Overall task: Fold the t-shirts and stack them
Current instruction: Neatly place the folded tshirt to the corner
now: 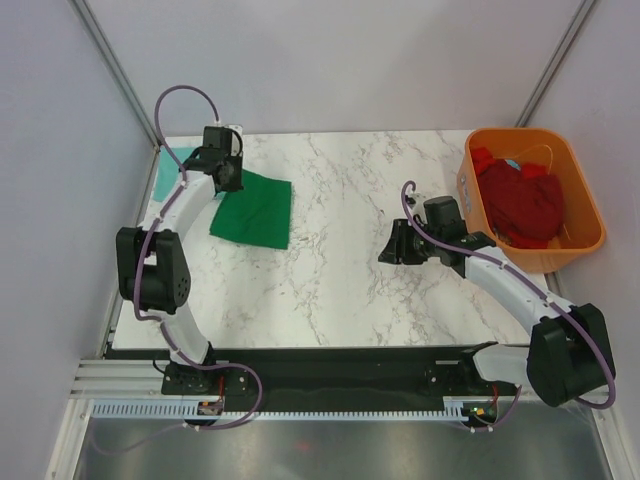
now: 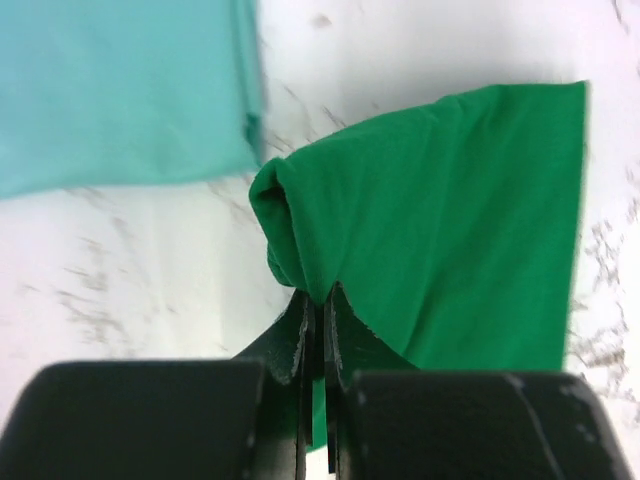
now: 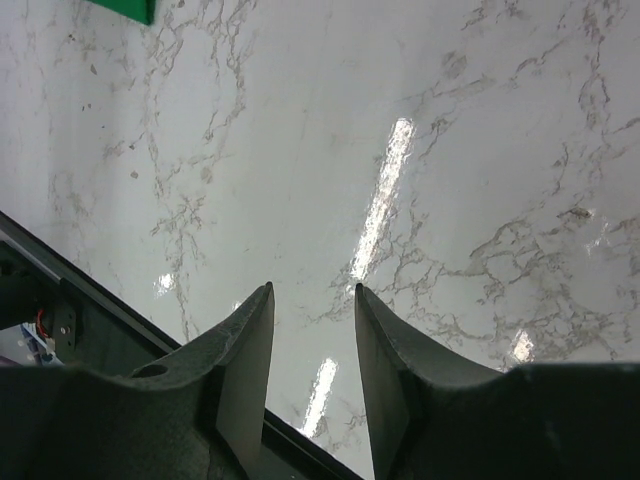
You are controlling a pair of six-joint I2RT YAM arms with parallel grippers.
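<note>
Two tools in view. Left tool (image 2: 318, 302) pressed together, pinching bunched edge of dark green t-shirt (image 2: 450, 230); rest of shirt lies folded flat on counter (image 1: 340, 290), far left. Pale teal t-shirt (image 2: 120, 90) just beside it, at counter's left edge. Right tool (image 3: 312, 300) spread, holding nothing, above marble mid-counter. Dark red t-shirts (image 1: 522, 200) heaped in orange tub (image 1: 584, 222), far right.

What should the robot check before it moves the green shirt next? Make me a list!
1. Left gripper pinching the green shirt: ok, shut on its edge.
2. Green shirt lying flat: not ok, bunched at the grip.
3. Teal shirt in sight for stacking: ok, right beside the green one.
4. Right gripper free to help: ok, open and empty above the table.
5. Red shirts folded: not ok, heaped in the orange tub.
</note>
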